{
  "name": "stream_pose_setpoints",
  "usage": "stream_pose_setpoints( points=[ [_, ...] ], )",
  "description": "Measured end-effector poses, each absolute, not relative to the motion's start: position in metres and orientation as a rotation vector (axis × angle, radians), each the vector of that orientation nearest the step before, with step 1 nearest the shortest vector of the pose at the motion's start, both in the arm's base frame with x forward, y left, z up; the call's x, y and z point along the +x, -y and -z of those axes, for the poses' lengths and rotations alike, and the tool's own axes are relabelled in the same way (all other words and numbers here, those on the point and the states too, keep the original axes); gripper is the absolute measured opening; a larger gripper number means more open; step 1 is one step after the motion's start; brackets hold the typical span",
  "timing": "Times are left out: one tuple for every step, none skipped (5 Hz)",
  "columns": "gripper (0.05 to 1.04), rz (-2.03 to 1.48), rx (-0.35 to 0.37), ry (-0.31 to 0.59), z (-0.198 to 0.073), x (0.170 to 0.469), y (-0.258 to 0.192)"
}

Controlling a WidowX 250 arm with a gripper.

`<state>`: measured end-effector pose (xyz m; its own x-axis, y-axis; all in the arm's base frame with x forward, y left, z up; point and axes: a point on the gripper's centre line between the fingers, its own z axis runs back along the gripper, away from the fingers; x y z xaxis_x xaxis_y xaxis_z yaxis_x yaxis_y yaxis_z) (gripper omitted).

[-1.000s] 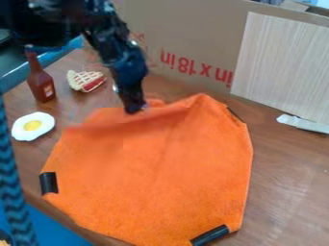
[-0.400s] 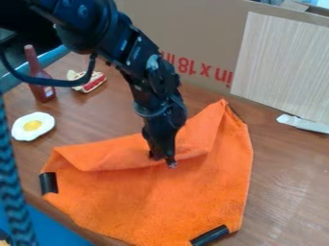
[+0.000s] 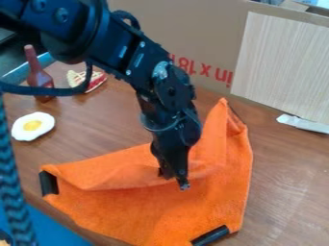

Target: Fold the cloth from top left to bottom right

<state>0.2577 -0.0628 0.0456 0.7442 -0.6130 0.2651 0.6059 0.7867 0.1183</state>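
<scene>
Orange cloth [image 3: 154, 211] lies right of the toy egg [image 3: 32, 126], mostly nearer the camera. Right of that egg, your gripper [image 3: 175, 181] pinches the folded-over flap [image 3: 122, 170]; cloth sits between and beneath the fingers [image 3: 183, 170].

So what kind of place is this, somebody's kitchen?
Probably not a real kitchen, more likely a workshop or lab table set up for play-like trials: a black mechanical arm hangs over an orange cloth, near what looks like a toy white-and-yellow fried egg, with a brown cardboard box behind.
</scene>
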Motion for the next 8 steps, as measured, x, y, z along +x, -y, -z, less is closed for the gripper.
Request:
stream_pose_setpoints(
  points=[
    [0.058, 0.673, 0.018, 0.292, -0.047, 0.251, 0.081],
    [0.058, 0.675, 0.01, 0.279, -0.044, 0.245, 0.092],
    [0.072, 0.696, 0.014, 0.262, -0.036, 0.24, 0.099],
    [0.217, 0.698, 0.005, 0.261, -0.034, 0.237, 0.101],
    [0.479, 0.687, -0.034, 0.238, -0.031, 0.23, 0.102],
    [0.787, 0.674, -0.105, 0.232, -0.041, 0.228, 0.095],
    [1.0, 0.712, -0.168, 0.255, -0.061, 0.224, 0.089],
    [1.003, 0.703, -0.103, 0.314, -0.096, 0.224, 0.053]
  ],
)
